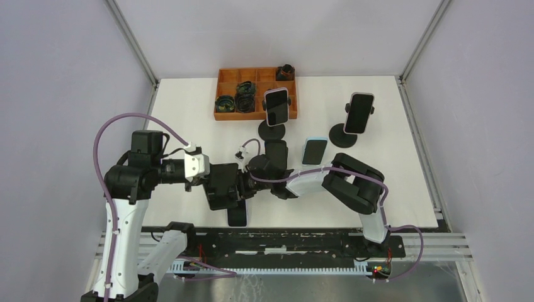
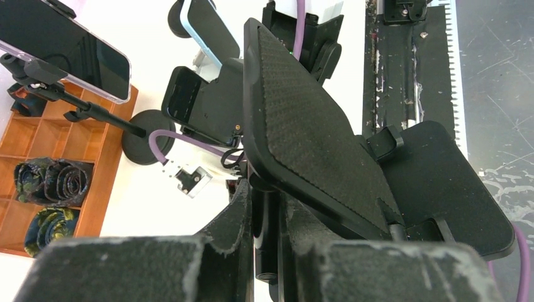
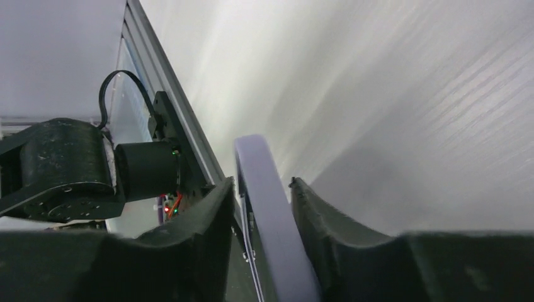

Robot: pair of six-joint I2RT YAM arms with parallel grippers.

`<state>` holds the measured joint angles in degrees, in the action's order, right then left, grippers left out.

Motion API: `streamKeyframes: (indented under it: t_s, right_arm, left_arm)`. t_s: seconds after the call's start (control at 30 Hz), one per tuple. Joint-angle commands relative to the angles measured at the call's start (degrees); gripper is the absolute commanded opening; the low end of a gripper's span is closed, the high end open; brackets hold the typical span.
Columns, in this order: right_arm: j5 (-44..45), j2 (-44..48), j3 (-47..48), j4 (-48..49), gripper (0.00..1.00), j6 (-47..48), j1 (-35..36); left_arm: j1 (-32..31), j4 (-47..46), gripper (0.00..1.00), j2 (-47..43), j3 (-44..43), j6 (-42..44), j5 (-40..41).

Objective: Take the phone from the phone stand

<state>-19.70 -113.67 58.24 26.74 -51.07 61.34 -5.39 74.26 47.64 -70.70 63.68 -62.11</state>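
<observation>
Orange tray — rolled bands in some compartments; right gripper opening around phone, left gripper on phone stand

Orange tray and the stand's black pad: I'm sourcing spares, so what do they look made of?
Orange tray: likely wood; visible grain and thin dividers. Black pad: apparently rubber or foam; fine dimpled texture, no shine.

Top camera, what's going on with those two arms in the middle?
The left gripper is clamped on the stem of a black phone stand, whose cradle looks empty. The right gripper is opening around a thin pale slab seen edge-on, apparently the phone, close beside the stand.
</observation>
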Motion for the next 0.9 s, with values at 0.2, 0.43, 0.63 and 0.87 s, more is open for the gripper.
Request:
streamKeyframes:
  t_s: [0.2,0.43,0.63,0.87]
  right_arm:
    - [10.19,3.16,3.28,-4.19,0.78,4.93,-0.62]
    - [13.59,12.51,0.28,-4.94,0.98,9.50,-0.65]
    - [14.00,22.58,-2.63,-6.48,0.98,15.98,-0.57]
    - [13.71,29.76,-2.77,-11.95,0.98,22.27,-1.41]
  left_arm:
    - [-0.16,1.03,0.02,0.44,-0.98,2.74,-3.33]
    - [-0.16,1.04,0.02,0.78,-0.84,3.37,-3.28]
    - [-0.19,0.98,0.02,0.83,-0.85,4.66,-2.84]
    - [-0.14,0.98,0.02,1.79,-2.09,4.77,-3.06]
